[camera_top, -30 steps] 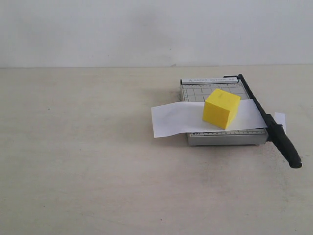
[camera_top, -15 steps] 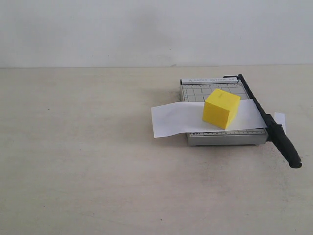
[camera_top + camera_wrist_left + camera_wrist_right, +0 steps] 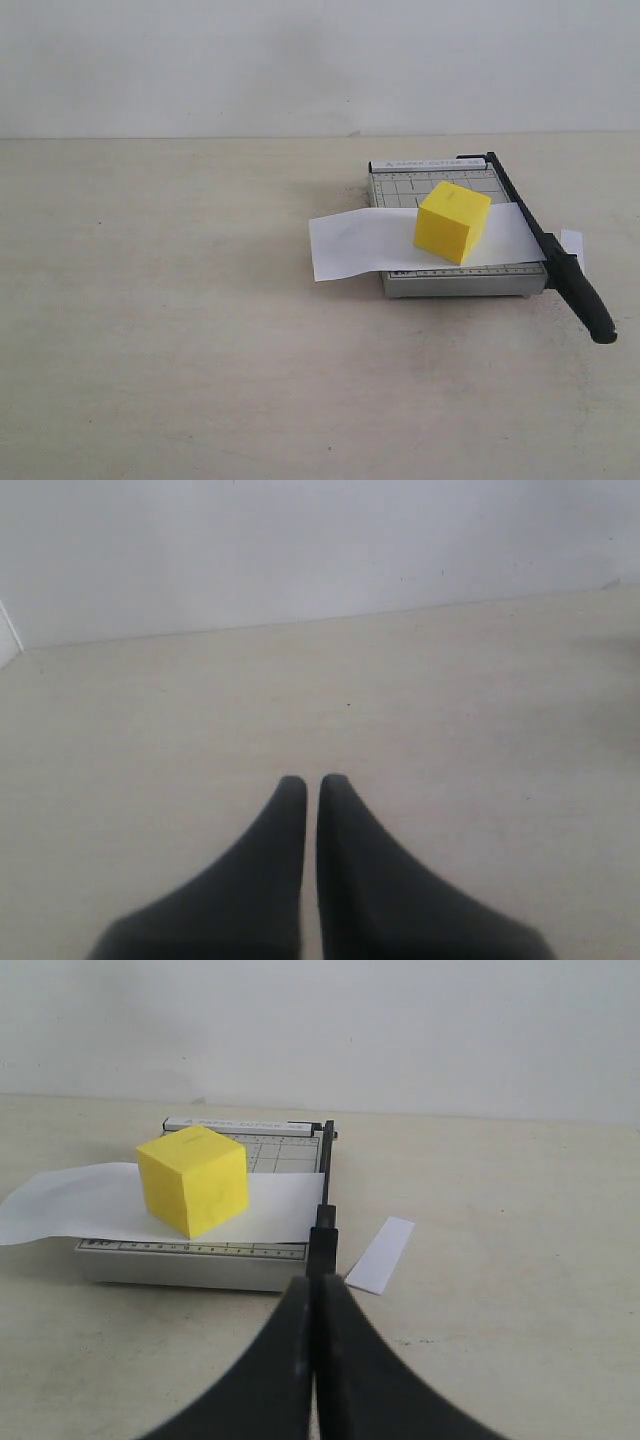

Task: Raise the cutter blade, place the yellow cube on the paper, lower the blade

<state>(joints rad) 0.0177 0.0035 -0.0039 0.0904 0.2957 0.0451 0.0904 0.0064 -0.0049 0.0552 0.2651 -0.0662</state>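
Observation:
The yellow cube (image 3: 452, 222) (image 3: 192, 1179) rests on the white paper (image 3: 360, 243) (image 3: 70, 1202), which lies across the grey trimmer (image 3: 440, 283) (image 3: 190, 1262). The cutter blade (image 3: 545, 245) (image 3: 324, 1222) lies flat along the trimmer's right edge, its thick handle (image 3: 587, 303) sticking out toward the front. Neither arm shows in the exterior view. My right gripper (image 3: 315, 1282) is shut and empty, back from the handle end. My left gripper (image 3: 312, 780) is shut over bare table, with nothing held.
A small cut strip of white paper (image 3: 572, 243) (image 3: 380, 1254) lies on the table just right of the blade. The pale table (image 3: 180, 330) runs back to a white wall.

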